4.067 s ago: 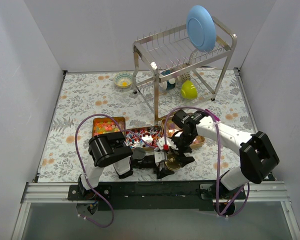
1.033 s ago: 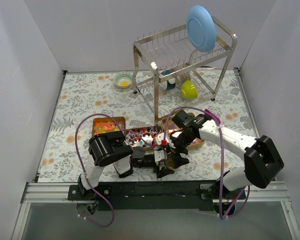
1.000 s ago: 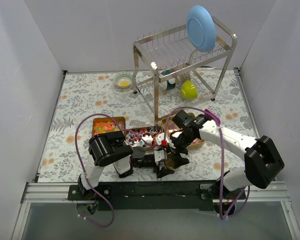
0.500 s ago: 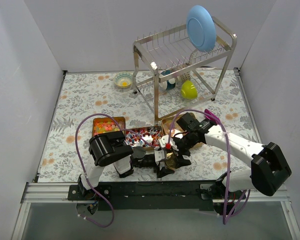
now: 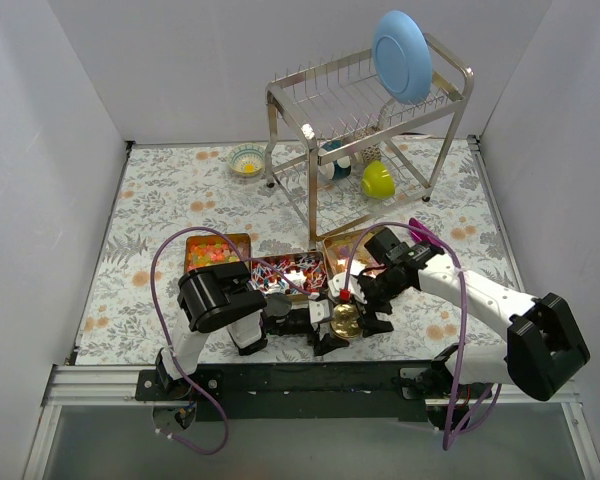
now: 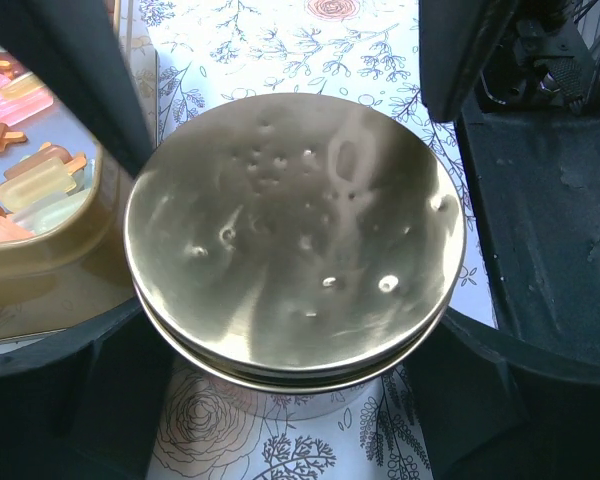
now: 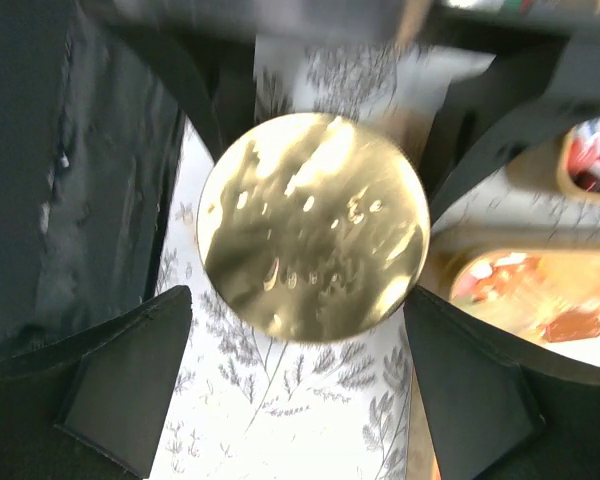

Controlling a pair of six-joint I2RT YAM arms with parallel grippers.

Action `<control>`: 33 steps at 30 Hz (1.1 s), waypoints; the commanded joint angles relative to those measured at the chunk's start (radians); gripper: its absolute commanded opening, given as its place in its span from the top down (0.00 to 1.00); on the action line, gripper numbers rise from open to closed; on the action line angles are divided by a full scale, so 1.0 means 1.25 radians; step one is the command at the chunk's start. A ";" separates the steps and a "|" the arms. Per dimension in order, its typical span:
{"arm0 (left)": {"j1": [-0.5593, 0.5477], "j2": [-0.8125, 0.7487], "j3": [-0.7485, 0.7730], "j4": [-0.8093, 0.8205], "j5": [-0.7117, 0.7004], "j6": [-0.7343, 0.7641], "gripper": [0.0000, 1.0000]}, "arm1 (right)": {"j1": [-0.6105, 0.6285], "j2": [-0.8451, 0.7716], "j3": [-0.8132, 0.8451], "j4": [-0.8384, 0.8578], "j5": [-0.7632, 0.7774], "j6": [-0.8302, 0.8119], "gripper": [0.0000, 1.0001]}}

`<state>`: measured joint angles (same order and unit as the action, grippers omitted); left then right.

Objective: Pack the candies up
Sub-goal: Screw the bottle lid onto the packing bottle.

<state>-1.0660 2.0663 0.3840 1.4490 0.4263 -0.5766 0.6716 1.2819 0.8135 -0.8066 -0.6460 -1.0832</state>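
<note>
A round gold tin (image 5: 345,320) with its lid on stands near the table's front edge. My left gripper (image 5: 325,328) is shut on the tin's sides; the left wrist view shows the lid (image 6: 295,225) between my fingers (image 6: 70,400). My right gripper (image 5: 368,312) hovers over the tin, open and empty, its fingers (image 7: 110,390) wide on either side of the lid (image 7: 313,225). Gummy candies (image 5: 212,254) fill the left gold tray. Red-blue-white wrapped candies (image 5: 283,272) fill the middle tray. Pink, yellow and brown popsicle-shaped candies (image 6: 30,180) lie in the right tray (image 5: 352,247), which my right arm mostly hides.
A metal dish rack (image 5: 365,120) stands at the back with a blue plate (image 5: 402,42), a yellow-green cup (image 5: 377,180) and a mug. A small bowl (image 5: 247,159) sits at the back left. The black base rail (image 5: 310,378) runs just in front of the tin.
My right elbow has swung right and toward the near edge, and the gripper has turned a little but stayed over the round tin. The left arm and the tin have not moved.
</note>
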 commanded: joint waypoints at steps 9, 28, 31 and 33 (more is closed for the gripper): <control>0.027 0.119 -0.053 0.182 -0.071 -0.074 1.00 | -0.006 -0.024 -0.005 -0.225 0.059 -0.020 0.10; 0.027 0.115 -0.057 0.185 -0.062 -0.074 1.00 | -0.016 0.177 0.191 -0.139 -0.075 -0.017 0.09; 0.027 0.114 -0.056 0.186 -0.069 -0.076 1.00 | 0.022 0.184 0.189 -0.151 -0.076 -0.031 0.09; 0.028 0.115 -0.056 0.186 -0.073 -0.077 1.00 | 0.028 0.175 0.178 -0.147 -0.072 -0.028 0.09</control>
<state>-1.0584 2.0697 0.3893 1.4490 0.4347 -0.5808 0.6724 1.5055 1.0222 -0.9565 -0.6701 -1.0988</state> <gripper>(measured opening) 0.813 0.911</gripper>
